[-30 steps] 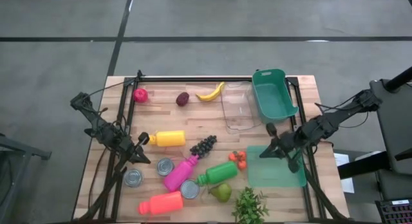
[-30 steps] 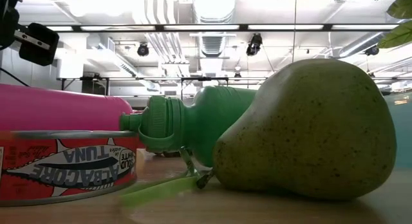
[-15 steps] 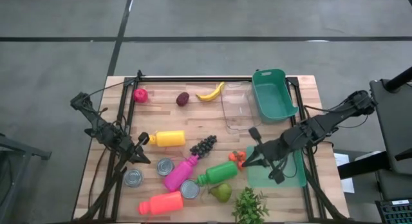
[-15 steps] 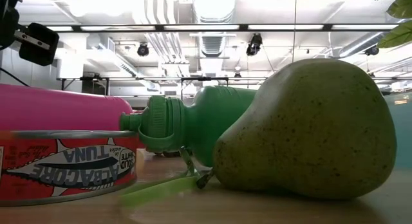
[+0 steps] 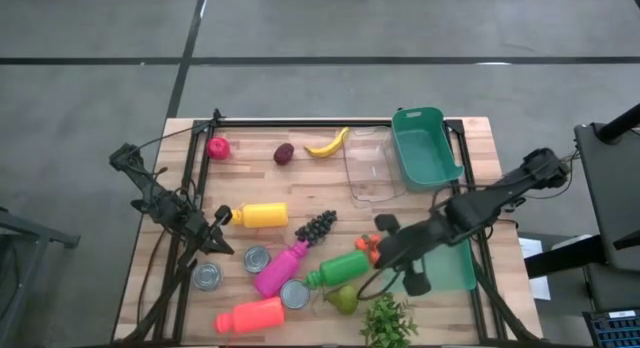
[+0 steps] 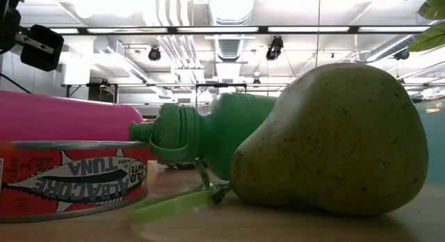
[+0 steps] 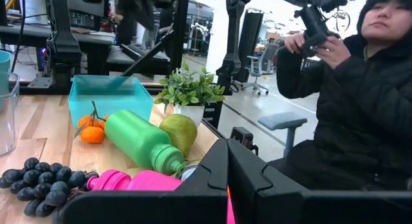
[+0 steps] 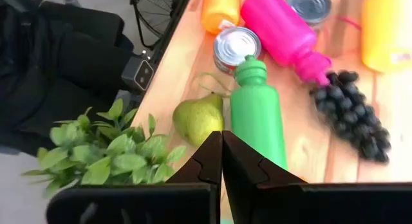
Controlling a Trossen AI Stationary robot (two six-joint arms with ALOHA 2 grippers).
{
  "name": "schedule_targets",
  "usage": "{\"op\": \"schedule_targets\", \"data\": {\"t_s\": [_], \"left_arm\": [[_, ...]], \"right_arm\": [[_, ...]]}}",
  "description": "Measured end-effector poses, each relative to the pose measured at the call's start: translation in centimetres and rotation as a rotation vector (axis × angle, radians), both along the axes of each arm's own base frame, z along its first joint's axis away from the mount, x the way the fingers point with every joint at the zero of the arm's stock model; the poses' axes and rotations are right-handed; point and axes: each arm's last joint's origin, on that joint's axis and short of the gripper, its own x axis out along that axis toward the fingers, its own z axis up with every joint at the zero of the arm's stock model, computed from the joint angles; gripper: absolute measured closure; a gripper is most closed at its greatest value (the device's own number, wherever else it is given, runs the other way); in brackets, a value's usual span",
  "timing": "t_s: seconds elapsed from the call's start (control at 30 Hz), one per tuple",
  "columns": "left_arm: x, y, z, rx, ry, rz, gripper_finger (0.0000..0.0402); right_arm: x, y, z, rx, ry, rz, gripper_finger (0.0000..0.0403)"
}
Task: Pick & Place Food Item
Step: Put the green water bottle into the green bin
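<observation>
Right pincer (image 5: 385, 256) fully closed, holding nothing, hanging above the desk (image 5: 300, 178) near its front right, right by the tomatoes (image 5: 370, 244) and green bottle (image 5: 338, 269). Its wrist view looks down on the pear (image 8: 197, 118), green bottle and potted plant (image 8: 112, 150).

Left pincer (image 5: 222, 238) also fully closed and empty, parked at the desk's left side, just beside the yellow bottle (image 5: 260, 215).

Pear (image 5: 344, 299) lies on the desk near the front edge, between the green bottle and the plant (image 5: 388, 321), just beside a tuna can (image 5: 295, 293). Low view: pear (image 6: 334, 141) on its side, green bottle (image 6: 208, 134) behind it.

Teal tray (image 5: 450, 270) flat at front right, partly under the right arm. Teal bin (image 5: 425, 146) and clear container (image 5: 370, 168) toward the back right corner. Grapes (image 5: 315, 226) mid-desk; banana (image 5: 328, 143) near the back edge.

Person in a dark jacket (image 7: 360, 102) beyond the desk in the left wrist view.
</observation>
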Motion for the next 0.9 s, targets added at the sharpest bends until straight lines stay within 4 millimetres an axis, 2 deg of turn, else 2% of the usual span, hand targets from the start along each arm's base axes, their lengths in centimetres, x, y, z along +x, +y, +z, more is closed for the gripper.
{"op": "schedule_targets", "data": {"t_s": [0.13,0.27,0.37,0.63,0.8,0.9], "left_arm": [[0.0,0.0,0.0,0.001,0.001,0.0,0.0402],[0.0,0.0,0.0,0.001,0.001,0.0,0.0402],[0.0,0.0,0.0,0.001,0.001,0.0,0.0402],[0.0,0.0,0.0,0.001,0.001,0.0,0.0402],[0.0,0.0,0.0,0.001,0.001,0.0,0.0402],[0.0,0.0,0.0,0.001,0.001,0.0,0.0402]], "right_arm": [[1.5,0.7,-1.5,-0.05,-0.004,0.009,0.0394],[3.0,0.8,-2.9,-0.152,-0.028,-0.199,0.0394],[4.2,0.7,-3.4,-0.166,-0.034,-0.351,0.0394],[6.2,-0.5,-2.6,-0.15,0.119,-0.468,0.0394],[7.1,-0.3,-2.1,-0.162,0.106,-0.447,0.0394],[7.4,0.1,-2.2,-0.143,0.124,-0.378,0.0394]]}}
